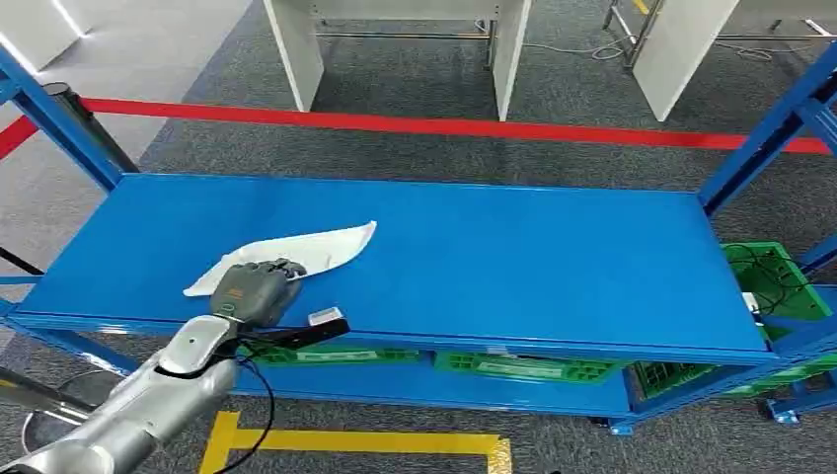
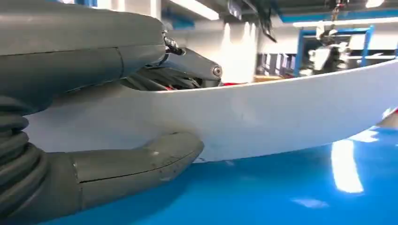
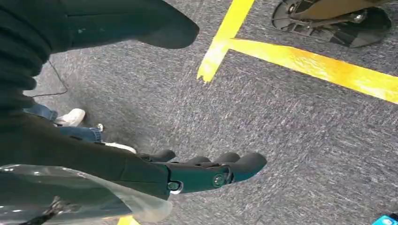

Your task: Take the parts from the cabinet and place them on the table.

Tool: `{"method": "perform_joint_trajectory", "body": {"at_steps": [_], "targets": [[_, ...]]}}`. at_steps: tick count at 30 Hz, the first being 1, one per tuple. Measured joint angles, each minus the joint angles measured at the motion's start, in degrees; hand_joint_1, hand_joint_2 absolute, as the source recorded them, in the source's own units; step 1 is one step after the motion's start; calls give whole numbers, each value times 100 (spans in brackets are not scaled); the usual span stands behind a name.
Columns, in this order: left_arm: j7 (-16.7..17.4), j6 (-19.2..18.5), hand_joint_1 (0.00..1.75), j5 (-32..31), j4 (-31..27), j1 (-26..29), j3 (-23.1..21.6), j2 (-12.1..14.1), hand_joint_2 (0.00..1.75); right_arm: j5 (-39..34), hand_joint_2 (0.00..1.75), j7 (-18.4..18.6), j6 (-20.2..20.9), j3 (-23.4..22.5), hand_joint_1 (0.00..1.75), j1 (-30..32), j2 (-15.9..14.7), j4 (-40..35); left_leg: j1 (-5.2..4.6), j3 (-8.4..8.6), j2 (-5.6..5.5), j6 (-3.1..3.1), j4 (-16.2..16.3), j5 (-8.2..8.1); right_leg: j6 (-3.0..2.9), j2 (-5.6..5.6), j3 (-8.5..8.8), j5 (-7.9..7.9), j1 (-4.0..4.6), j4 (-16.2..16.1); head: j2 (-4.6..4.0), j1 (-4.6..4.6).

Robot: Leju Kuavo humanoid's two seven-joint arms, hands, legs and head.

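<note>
White part [image 1: 296, 253] on blue shelf [image 1: 513, 257]

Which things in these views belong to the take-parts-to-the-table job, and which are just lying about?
Job:
- white part lying on the blue shelf
- left hand gripping the white part
- right hand hanging over the floor, holding nothing

Lying about:
- green crates
- red barrier tape
- yellow floor tape
- a person's shoes

One white part [image 1: 296, 255] (flat), three green bins [image 1: 775, 278] approx.

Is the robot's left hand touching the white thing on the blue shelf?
Touching. The left wrist view shows the left hand gripping the white part.
</note>
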Motion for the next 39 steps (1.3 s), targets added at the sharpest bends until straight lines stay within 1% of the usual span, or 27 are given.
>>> {"method": "perform_joint_trajectory", "body": {"at_steps": [1,3,4,8,10,14,17,19,24,25,27,30,32,34,35,39], "targets": [[-339,69,175,681,-267,123,35,-22,175,-24,175,-11,-33,0,0,10,0,2,-1,-1,1,0,0,0,0,2,-3,0,0,0,0,-2],[-673,122,175,1445,-641,309,129,-103,175,-46,175,-17,-63,-4,0,34,0,4,-2,-5,1,0,1,-1,0,1,-7,0,-1,-2,0,0],[-872,137,175,2012,-904,430,190,-168,175,-65,175,-17,-92,-11,0,45,0,4,-2,-8,1,1,1,-1,0,3,-10,0,-2,-2,0,-2],[-1304,50,175,3595,-1784,799,343,-385,175,-105,175,-17,-175,-26,0,95,0,7,-2,-23,1,3,2,-3,0,3,-24,0,-2,-5,0,-4],[-1491,33,175,4128,-2166,903,433,-487,175,-120,175,-15,-201,-61,0,103,0,9,-2,-31,1,3,2,-3,0,2,-30,0,-2,-5,0,0],[-1843,216,175,4752,-3049,1269,587,-634,175,-175,175,-13,-258,-138,0,132,15,13,-2,-36,2,3,2,-3,0,5,-37,0,-1,-5,0,-2],[-2124,470,175,5019,-3641,1582,706,-673,175,-243,175,-4,-304,-206,0,156,44,13,-1,-39,2,3,0,-4,0,8,-41,-1,0,-5,0,0],[-2274,677,175,5056,-3981,1824,769,-695,175,-288,175,0,-336,-271,0,182,65,13,-1,-42,2,2,0,-6,0,4,-42,-5,0,-5,0,-2],[-2569,1302,175,4954,-4561,2511,1005,-811,175,-369,175,46,-361,-419,0,214,120,11,0,-44,3,1,-1,-7,0,5,-44,-7,0,-5,0,-2],[-2628,1364,175,4953,-4628,2645,1065,-859,175,-382,175,46,-365,-446,0,223,135,11,0,-44,3,1,-1,-7,1,4,-43,-8,0,-5,0,-2],[-2744,1381,175,4988,-4755,2902,1189,-955,175,-400,175,33,-376,-511,0,234,164,9,0,-44,2,1,-1,-7,1,4,-44,-7,-1,-5,0,-2],[-2828,1381,175,5148,-4900,3195,1366,-1062,175,-485,175,-103,-343,-601,0,260,203,0,-1,-50,3,1,-1,-8,1,4,-42,-7,-2,-7,0,-2],[-2891,1383,175,5129,-4976,3339,1473,-1104,175,-625,175,-342,-156,-688,0,271,210,-13,-1,-56,2,1,-1,-8,1,2,-41,-7,-1,-7,0,-2],[-2976,1383,175,5056,-5057,3498,1574,-1152,175,-754,175,-669,5,-780,0,294,212,-53,-1,-56,2,1,-1,-8,1,3,-42,-7,-1,-7,0,-2],[-3002,1383,175,5023,-5101,3567,1609,-1172,175,-820,175,-757,75,-833,0,301,214,-74,-1,-56,2,1,-1,-8,1,3,-42,-7,-1,-7,0,-2],[-3072,1383,175,4927,-5234,3759,1711,-1222,175,-879,175,-859,365,-1003,0,309,219,-142,-1,-55,2,1,-1,-8,1,1,-42,-7,-1,-7,0,-2]]}}
